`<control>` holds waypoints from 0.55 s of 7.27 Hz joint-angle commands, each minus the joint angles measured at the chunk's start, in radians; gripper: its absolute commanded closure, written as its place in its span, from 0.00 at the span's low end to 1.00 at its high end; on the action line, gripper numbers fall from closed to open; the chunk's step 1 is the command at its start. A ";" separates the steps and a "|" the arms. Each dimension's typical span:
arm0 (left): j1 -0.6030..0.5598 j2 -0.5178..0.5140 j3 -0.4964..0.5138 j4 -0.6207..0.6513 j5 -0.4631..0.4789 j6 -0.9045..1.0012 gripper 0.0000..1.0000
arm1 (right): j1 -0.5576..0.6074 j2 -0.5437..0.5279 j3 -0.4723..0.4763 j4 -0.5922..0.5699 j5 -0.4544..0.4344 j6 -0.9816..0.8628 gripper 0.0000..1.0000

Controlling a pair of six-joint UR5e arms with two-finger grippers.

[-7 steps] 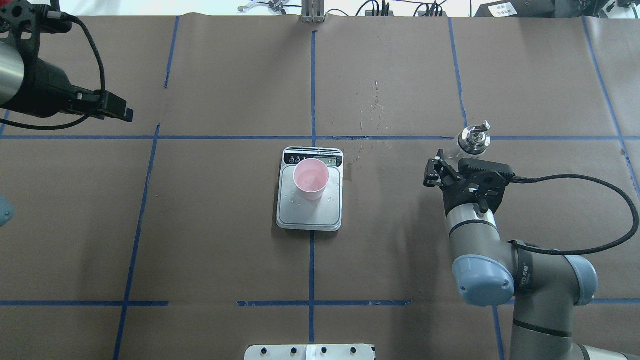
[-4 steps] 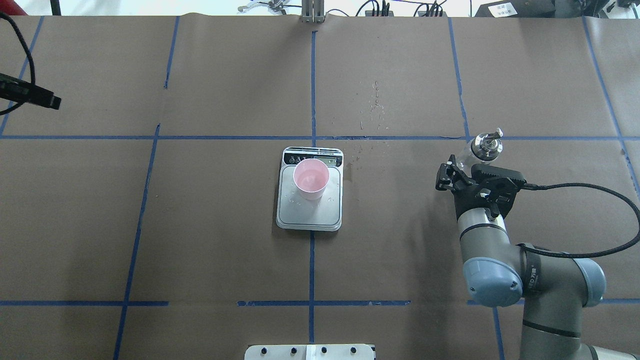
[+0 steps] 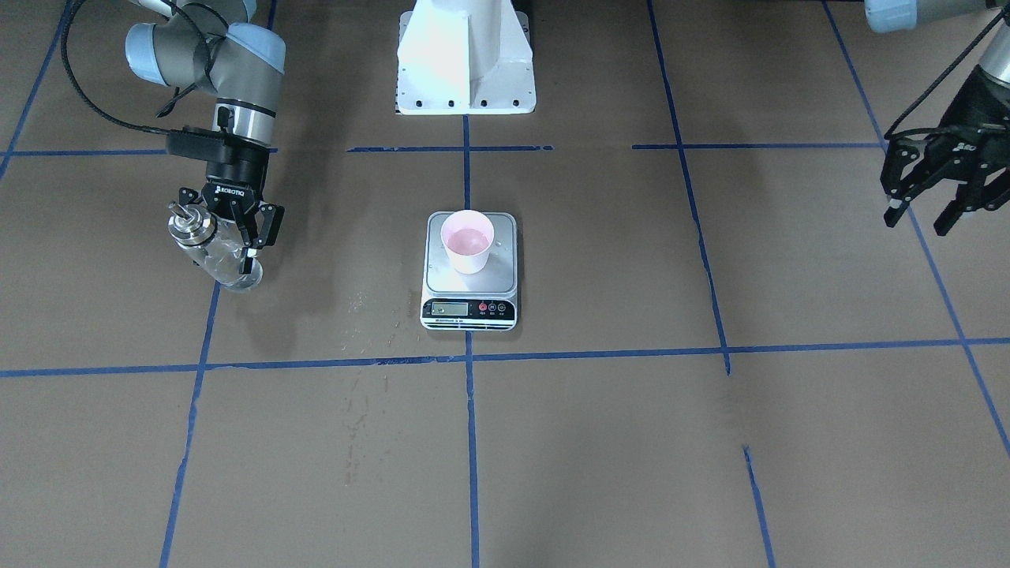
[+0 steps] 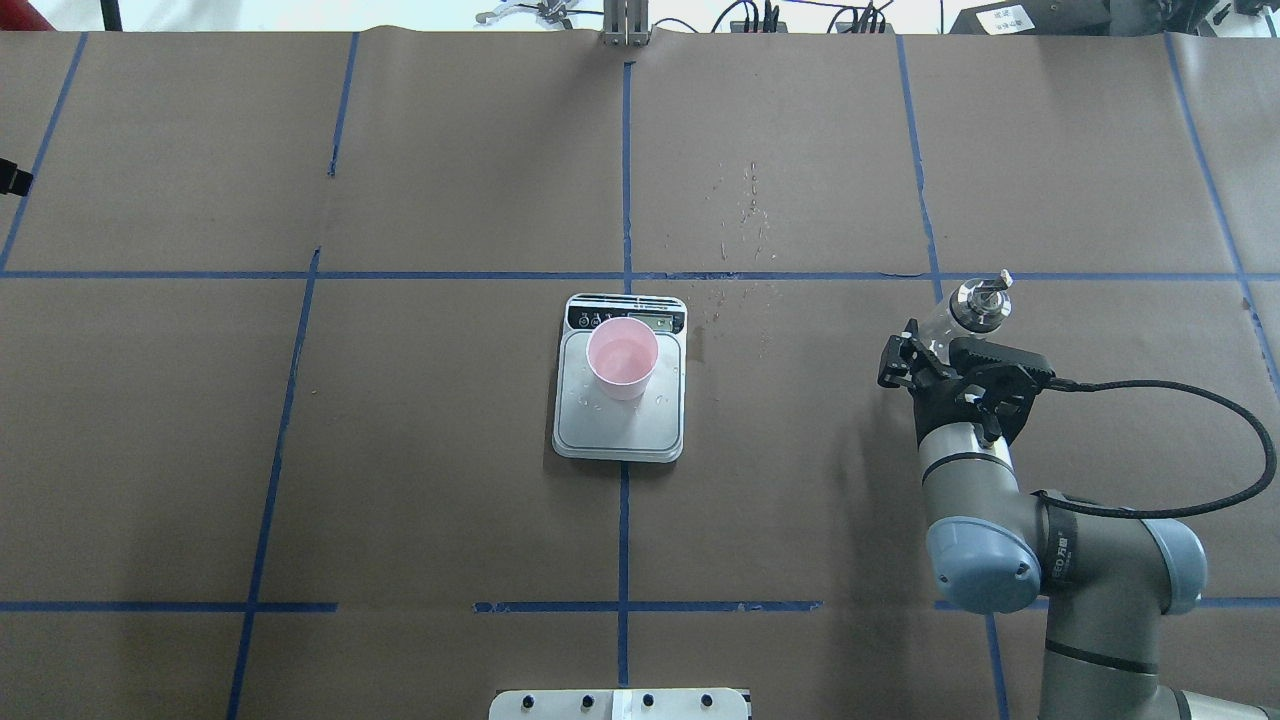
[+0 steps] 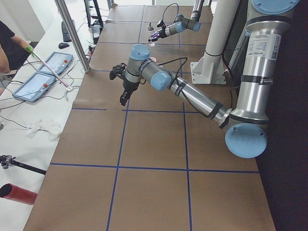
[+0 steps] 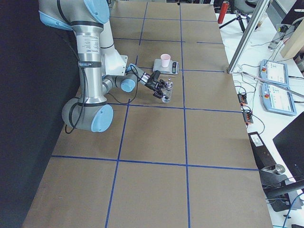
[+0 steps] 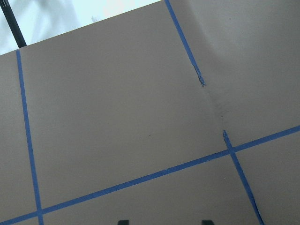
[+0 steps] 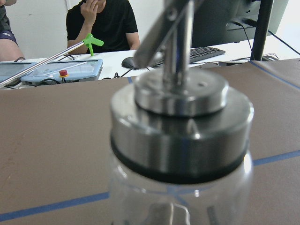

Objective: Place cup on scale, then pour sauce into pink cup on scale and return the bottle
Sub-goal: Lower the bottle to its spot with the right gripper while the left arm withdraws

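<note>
You are looking at a brown-papered surface (image 4: 400, 450) crossed by blue tape lines. The scale (image 4: 620, 430) is sitting mid-frame in the overhead view. Far to its right, the right end effector (image 3: 225, 244) is clamping the glass bottle (image 3: 229, 268), which is about upright, its base low over the surface; I cannot tell whether it is touching. The pink cup (image 4: 622, 358) is standing on the scale's platform with liquid showing inside. The left end effector (image 3: 917, 223) is hanging wide and empty at the front view's right edge. The return step seems to be in hand, so next you are needing the bottle seated before release.
</note>
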 commanded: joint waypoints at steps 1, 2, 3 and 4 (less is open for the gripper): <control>-0.002 0.000 -0.001 0.001 0.000 0.004 0.39 | -0.002 0.002 -0.017 -0.001 0.000 0.015 1.00; -0.002 0.000 0.000 -0.001 0.000 0.004 0.39 | -0.002 0.002 -0.017 -0.001 0.001 0.020 1.00; -0.002 0.000 0.000 -0.001 0.000 0.004 0.39 | -0.002 0.001 -0.017 -0.001 0.001 0.022 1.00; -0.002 0.000 0.000 -0.001 0.000 0.004 0.39 | -0.005 0.001 -0.019 -0.001 0.003 0.026 1.00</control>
